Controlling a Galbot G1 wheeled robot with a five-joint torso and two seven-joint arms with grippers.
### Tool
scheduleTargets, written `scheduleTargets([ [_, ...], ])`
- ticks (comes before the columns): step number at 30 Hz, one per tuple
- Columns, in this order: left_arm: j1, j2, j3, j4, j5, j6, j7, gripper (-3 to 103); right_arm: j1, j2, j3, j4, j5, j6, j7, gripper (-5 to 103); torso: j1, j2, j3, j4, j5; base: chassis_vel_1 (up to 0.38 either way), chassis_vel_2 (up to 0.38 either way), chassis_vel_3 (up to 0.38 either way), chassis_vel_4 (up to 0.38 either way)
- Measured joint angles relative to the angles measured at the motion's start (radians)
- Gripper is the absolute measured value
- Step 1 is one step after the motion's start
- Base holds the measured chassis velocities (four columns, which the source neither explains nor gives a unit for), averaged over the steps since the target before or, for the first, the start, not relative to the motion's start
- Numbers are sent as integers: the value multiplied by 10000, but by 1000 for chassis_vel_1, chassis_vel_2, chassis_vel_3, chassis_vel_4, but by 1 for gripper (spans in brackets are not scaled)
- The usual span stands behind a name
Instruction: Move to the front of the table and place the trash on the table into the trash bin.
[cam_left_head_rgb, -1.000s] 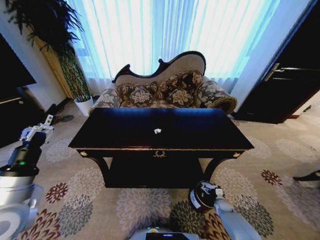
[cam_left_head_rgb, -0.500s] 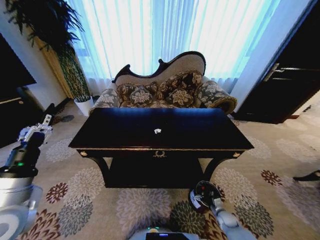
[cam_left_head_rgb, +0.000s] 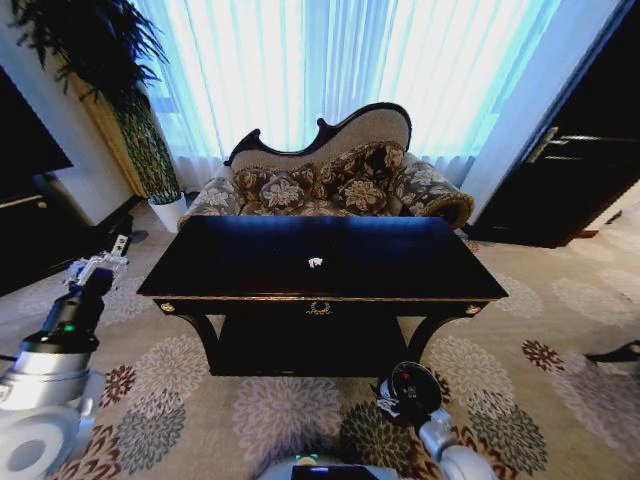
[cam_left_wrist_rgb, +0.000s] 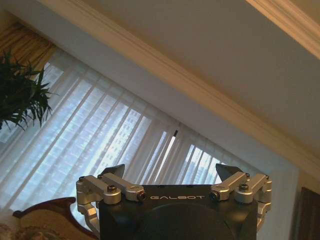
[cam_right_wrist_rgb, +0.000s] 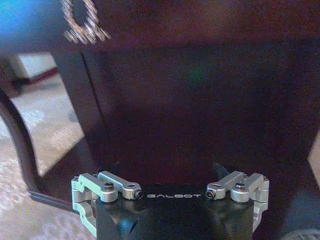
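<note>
One crumpled white paper bit (cam_left_head_rgb: 315, 262) on glossy dark rectangular table (cam_left_head_rgb: 400, 265).

"GALBOT" reads in pale capitals across the black body of the left gripper (cam_left_wrist_rgb: 170, 176), centred between its 2 silver finger mounts, with the sheer curtain (cam_left_wrist_rgb: 115, 145) glowing behind it. The same word, "GALBOT", sits on the black body of the right gripper (cam_right_wrist_rgb: 167, 172), again between the 2 silver mounts, this time right in front of the table (cam_right_wrist_rgb: 200, 100) and its dark underside. Up at the table's front edge there's a small gold ornament (cam_right_wrist_rgb: 82, 22), a curling shape and not lettering. That's the lot: 1 brand name, seen twice.
</note>
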Motion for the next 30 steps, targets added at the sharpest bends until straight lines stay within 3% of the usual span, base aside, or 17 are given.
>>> scheduleTargets([
  [7, -4, 136, 15, -11, 91, 127, -273, 100, -1362, -599, 351, 2441, 319, -31, 677, 100, -1, 0, 1, -2, -1, 0, 0, 0, 0],
  [14, 98, 159, -249, -15, 9, 141, -343, 100, -1480, -970, 714, 4210, 904, -337, 1306, 100, 0, 0, 1, 0, -1, 0, 0, 0, 0],
  [22, 267, 114, -370, -15, -3, 177, -442, 100, 140, -1013, 1013, 5885, 2266, -1253, 3224, 100, 0, 0, 1, 1, 0, 0, 0, 0, 0],
  [30, 191, 75, -164, -14, 67, 274, -513, 100, 1130, -1191, 1266, 6352, 2794, -1751, 4218, 100, 0, 0, 1, -1, 0, 0, 0, 0, 0],
])
